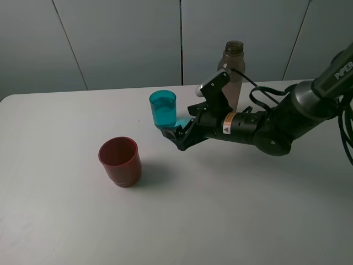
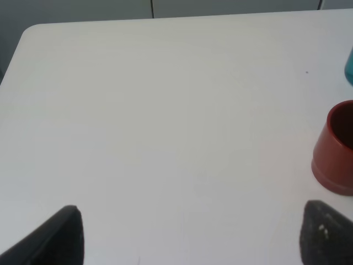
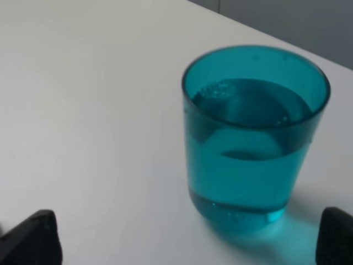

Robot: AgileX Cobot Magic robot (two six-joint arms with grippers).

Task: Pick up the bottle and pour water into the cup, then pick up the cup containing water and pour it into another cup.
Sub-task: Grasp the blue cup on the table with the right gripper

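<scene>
Now poised with right gripper (image 1: 175, 138) spread wide, gripping nothing; upright teal cup (image 1: 163, 107) of water dead ahead, just beyond the fingertips, near table's (image 1: 248, 215) far edge.

R arm (image 1: 298, 105) reads "PiPER" (also bears warning-triangle sticker (image 1: 226, 130), txt illegible).

A matte white table (image 1: 220, 215) with a rounded far-left corner fills most of the view. Behind it stands a grey wall (image 1: 127, 38) of flat panels split by thin dark seams. A tiny dark speck (image 2: 307, 71) marks the tabletop.
</scene>
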